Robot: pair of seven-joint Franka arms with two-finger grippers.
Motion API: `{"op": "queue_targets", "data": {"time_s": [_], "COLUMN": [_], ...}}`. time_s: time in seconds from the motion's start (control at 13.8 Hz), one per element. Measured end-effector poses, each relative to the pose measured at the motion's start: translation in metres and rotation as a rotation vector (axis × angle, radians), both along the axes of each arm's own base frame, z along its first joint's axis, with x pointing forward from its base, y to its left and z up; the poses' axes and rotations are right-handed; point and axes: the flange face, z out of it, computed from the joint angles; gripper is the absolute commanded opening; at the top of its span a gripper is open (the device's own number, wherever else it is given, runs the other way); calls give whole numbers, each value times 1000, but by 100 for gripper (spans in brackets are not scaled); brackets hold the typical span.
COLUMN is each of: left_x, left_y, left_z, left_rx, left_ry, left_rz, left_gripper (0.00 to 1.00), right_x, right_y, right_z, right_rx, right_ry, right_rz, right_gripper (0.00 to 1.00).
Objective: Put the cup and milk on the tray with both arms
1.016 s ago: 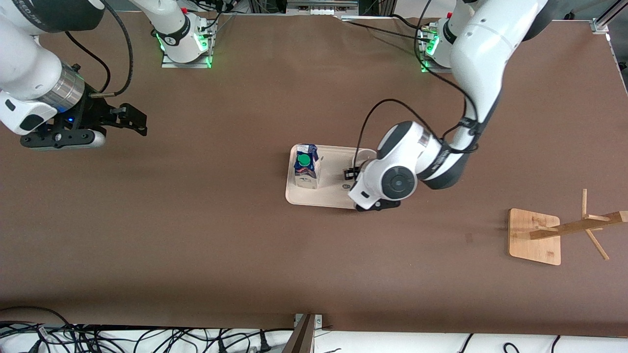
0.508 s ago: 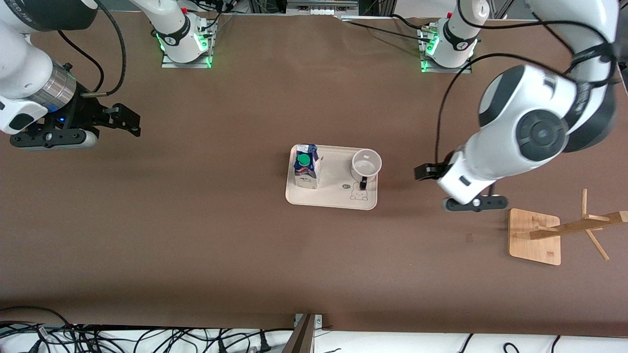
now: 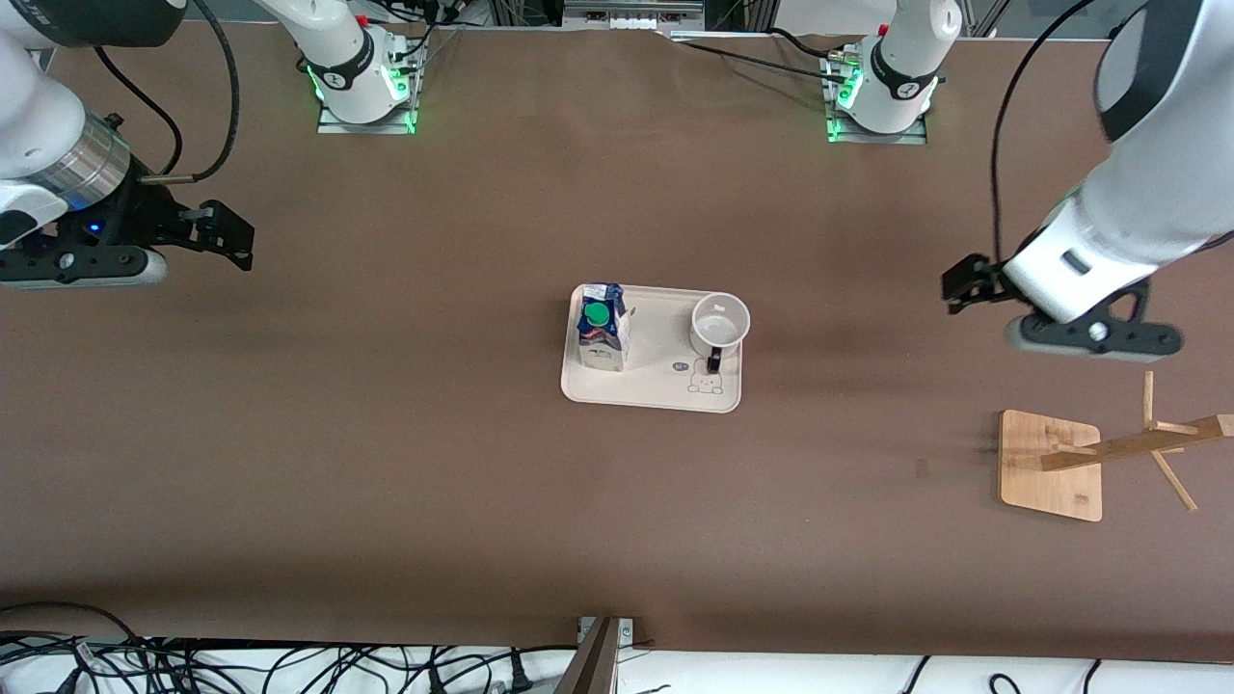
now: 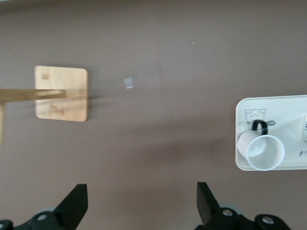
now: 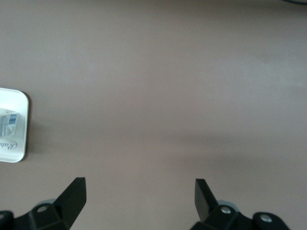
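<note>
Cream and flat, the tray (image 3: pixel 651 388) lay in the middle of the brown table (image 3: pixel 386 463), with both of the task's things standing on it. The milk (image 3: pixel 603 326) stood upright at the end of the tray toward the right arm's end of the table, its green cap up. The cup (image 3: pixel 719 326) stood upright at the end toward the left arm's end, its mouth open to the ceiling and its black handle pointing toward the front camera, just beside the small rabbit drawing. The two were apart, with bare tray between them.

Neither gripper touched anything. The left gripper (image 3: pixel 967 281) hung in the air over bare table toward the left arm's end, well apart from the tray; its fingers (image 4: pixel 76 203) were spread wide with nothing between them. The right gripper (image 3: pixel 224 234) hung over bare table toward the right arm's end, also well apart from the tray, its fingers (image 5: pixel 74 194) likewise spread wide and empty.

Nearer the front camera than the left gripper, a bamboo stand (image 3: pixel 1051 465) rested on the table, its post leaning out toward the table's edge. The left wrist view showed the stand, the cup and a corner of the tray; the right wrist view caught only the tray's edge and a sliver of the milk.
</note>
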Motion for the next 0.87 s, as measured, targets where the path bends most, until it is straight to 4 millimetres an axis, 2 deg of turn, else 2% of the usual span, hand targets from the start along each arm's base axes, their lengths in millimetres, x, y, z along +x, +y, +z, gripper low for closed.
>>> {"op": "queue_targets", "data": {"time_s": [0.22,0.36,0.58,0.87], "left_x": [-43,-56,-57,-52], "left_y": [40,60,54,45], "left_z": [16,14,2,-1], "left_rx": [-80,-88,-76,-49], "left_ry": [-47,-41,-15,-1], "left_rz": [55,78,64,48], "left_gripper": [100,100,100,100], "right_x": [2,5,6,6], "right_y": [8,8,10,11], "right_z": [-9,-16,-18,-16], "right_rx": [-5,-10,-10,-9], "right_ry": [17,31,35,30], "right_rz": [10,10,13,15], "right_gripper": [100,100,100,100]}}
